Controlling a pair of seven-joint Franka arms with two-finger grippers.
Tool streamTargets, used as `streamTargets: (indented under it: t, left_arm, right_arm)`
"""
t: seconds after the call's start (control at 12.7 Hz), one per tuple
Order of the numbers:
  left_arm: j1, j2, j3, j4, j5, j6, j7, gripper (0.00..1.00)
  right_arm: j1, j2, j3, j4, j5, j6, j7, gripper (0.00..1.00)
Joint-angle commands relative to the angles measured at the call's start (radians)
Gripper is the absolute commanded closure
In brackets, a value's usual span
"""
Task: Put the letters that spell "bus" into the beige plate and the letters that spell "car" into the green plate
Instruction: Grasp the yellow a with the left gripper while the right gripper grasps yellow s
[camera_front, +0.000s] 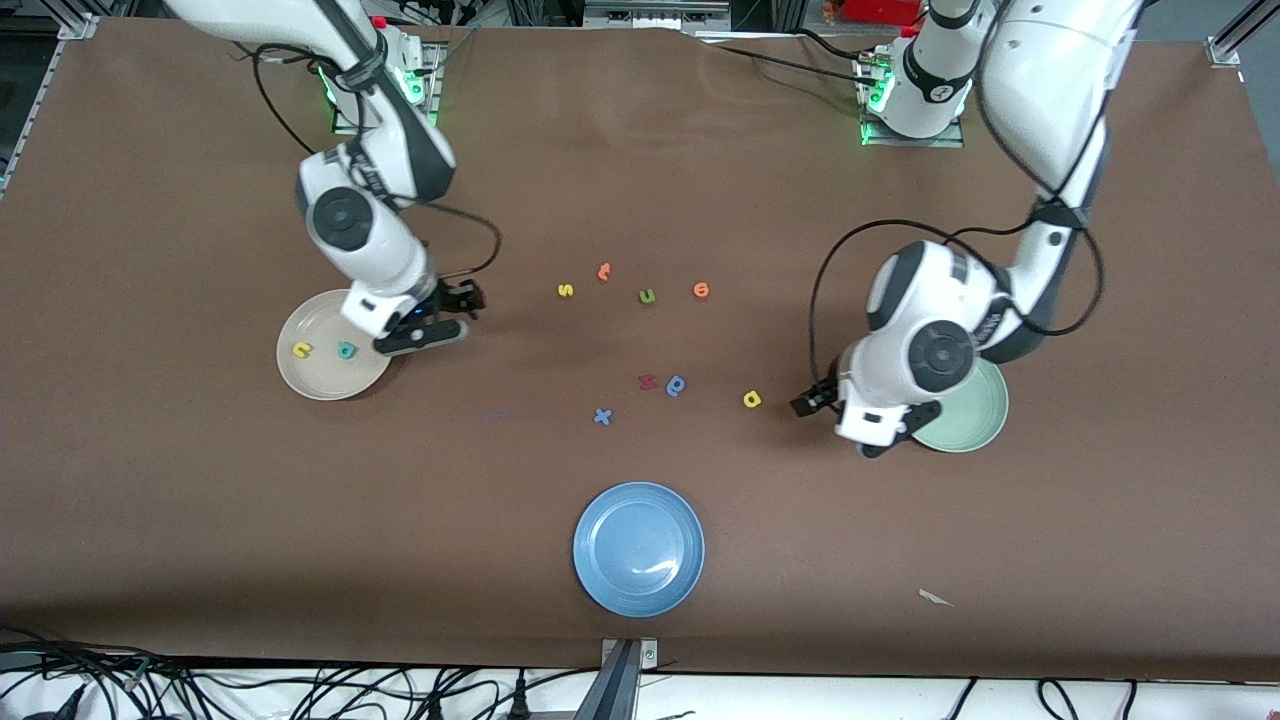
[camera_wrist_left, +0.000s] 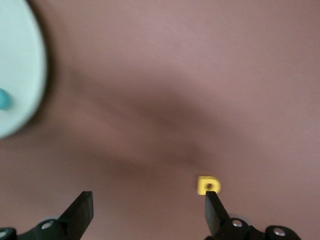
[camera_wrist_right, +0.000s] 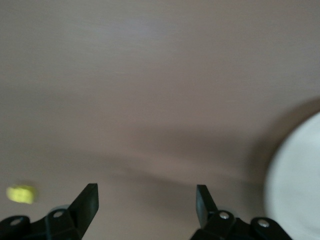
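Observation:
The beige plate (camera_front: 330, 375) holds a yellow u (camera_front: 301, 349) and a teal b (camera_front: 346, 349). My right gripper (camera_front: 467, 314) hangs open and empty just off that plate's rim (camera_wrist_right: 300, 185), toward the table's middle. The yellow s (camera_front: 565, 290) lies on the table among other letters and shows small in the right wrist view (camera_wrist_right: 21, 194). The green plate (camera_front: 975, 420) is partly hidden under the left arm; a teal letter (camera_wrist_left: 4, 99) lies in this plate (camera_wrist_left: 17, 75). My left gripper (camera_front: 830, 420) is open beside the plate, low over the table, one fingertip (camera_wrist_left: 212, 205) next to the yellow a (camera_wrist_left: 207, 185) (camera_front: 752, 399).
Loose letters lie mid-table: an orange t (camera_front: 603, 271), a green u (camera_front: 646, 295), an orange e (camera_front: 701, 290), a dark red z (camera_front: 647, 381), a blue bowl-shaped letter (camera_front: 676, 385) and a blue x (camera_front: 602, 416). A blue plate (camera_front: 638, 585) sits near the front edge.

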Motion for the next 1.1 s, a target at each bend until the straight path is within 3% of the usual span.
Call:
streamTargets:
  t: [0.0, 0.31, 0.79, 0.94, 1.02]
  left_arm:
    - [-0.051, 0.069, 0.011, 0.024, -0.003, 0.095, -0.106, 0.02]
    - [-0.085, 0.12, 0.013, 0.024, -0.003, 0.166, -0.163, 0.07]
    - [-0.117, 0.165, 0.013, 0.024, -0.005, 0.229, -0.213, 0.16]
    - [-0.118, 0.166, 0.014, 0.024, -0.005, 0.237, -0.218, 0.27]
    - [-0.118, 0.166, 0.014, 0.024, -0.003, 0.237, -0.216, 0.39]
  right_arm:
    - [0.096, 0.025, -0.007, -0.013, 0.012, 0.09, 0.211, 0.12]
    - [0.208, 0.097, -0.01, -0.01, 0.004, 0.193, 0.38, 0.12]
    - [0.302, 0.167, -0.024, 0.007, -0.042, 0.233, 0.492, 0.12]
    - [0.305, 0.173, -0.036, 0.005, -0.083, 0.233, 0.498, 0.13]
    - [0.305, 0.173, -0.038, 0.005, -0.089, 0.233, 0.498, 0.13]
